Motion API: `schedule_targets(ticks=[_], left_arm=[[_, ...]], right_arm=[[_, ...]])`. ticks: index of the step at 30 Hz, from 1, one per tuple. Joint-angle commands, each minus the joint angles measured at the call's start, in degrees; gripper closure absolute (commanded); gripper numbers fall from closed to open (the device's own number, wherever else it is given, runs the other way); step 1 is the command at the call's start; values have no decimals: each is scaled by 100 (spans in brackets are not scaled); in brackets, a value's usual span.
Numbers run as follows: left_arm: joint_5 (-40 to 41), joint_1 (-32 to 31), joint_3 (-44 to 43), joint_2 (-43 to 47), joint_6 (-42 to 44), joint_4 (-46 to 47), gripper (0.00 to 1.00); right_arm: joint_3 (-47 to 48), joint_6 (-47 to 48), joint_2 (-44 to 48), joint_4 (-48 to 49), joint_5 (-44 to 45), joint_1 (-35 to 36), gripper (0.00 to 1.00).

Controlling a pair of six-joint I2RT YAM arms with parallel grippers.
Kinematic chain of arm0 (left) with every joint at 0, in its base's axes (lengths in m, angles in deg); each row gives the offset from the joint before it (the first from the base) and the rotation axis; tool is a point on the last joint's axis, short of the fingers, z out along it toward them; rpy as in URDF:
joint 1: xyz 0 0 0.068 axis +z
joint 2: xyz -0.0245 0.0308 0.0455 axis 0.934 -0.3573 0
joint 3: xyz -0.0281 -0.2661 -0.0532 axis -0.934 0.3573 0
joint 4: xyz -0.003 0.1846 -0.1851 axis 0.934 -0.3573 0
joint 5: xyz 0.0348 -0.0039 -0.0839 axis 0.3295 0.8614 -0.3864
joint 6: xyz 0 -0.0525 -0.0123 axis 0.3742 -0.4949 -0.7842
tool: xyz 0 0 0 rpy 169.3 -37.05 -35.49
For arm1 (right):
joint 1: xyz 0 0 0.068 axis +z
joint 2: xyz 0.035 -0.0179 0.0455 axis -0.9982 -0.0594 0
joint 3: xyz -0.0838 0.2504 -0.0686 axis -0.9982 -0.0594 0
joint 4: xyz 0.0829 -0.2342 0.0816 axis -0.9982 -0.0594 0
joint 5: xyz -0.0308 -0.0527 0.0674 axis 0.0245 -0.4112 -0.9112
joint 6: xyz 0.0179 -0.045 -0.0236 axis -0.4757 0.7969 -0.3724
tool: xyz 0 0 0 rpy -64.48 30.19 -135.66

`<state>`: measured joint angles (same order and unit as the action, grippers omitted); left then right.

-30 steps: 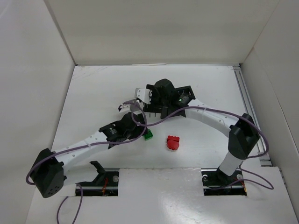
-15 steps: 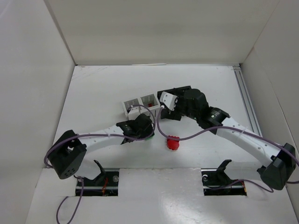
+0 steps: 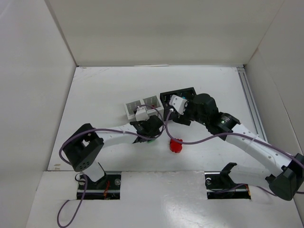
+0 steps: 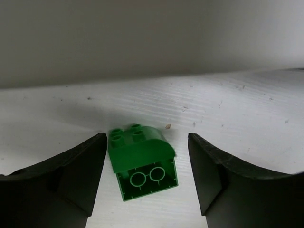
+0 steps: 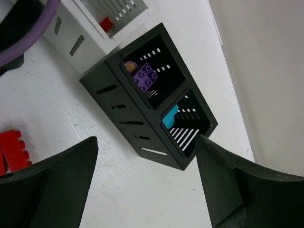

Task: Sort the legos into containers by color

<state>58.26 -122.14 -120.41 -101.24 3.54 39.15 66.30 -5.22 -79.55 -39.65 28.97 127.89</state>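
Observation:
A green lego (image 4: 142, 164) lies on its side on the table, hollow underside toward my left wrist camera. My left gripper (image 4: 146, 142) is open and straddles it: the left finger sits close against it, and a gap shows on the right. From above, the left gripper (image 3: 149, 136) covers most of that brick (image 3: 151, 140). A red lego (image 3: 176, 145) lies just to the right. The black container (image 5: 142, 128) holds a purple lego (image 5: 145, 77) and a teal one (image 5: 170, 117). The white container (image 3: 141, 105) holds a red lego (image 5: 105, 22). My right gripper (image 5: 146, 142) hangs open and empty beside the black container.
White walls enclose the table on the left, back and right. A metal rail (image 3: 251, 99) runs along the right edge. Purple cables loop from both arms over the middle of the table, near the red lego.
My left gripper has come down over the green lego and its jaws have narrowed round it. My right arm has drawn back off the white container but still partly hides the black one from above.

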Motion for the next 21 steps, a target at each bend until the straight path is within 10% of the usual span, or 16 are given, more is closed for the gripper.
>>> schedule_targets(ticks=[1, 7, 21], left_arm=[[312, -45, -235, -107, -240, -310, 36], [364, -247, -297, -56, -346, -574, 67], [1233, -554, -921, 1157, 128, -1060, 70]], right_arm=[[-20, -105, 147, 50, 117, -61, 13], [-72, -105, 261, -3, 170, -61, 13], [-634, -316, 1350, -109, 284, -113, 11]])
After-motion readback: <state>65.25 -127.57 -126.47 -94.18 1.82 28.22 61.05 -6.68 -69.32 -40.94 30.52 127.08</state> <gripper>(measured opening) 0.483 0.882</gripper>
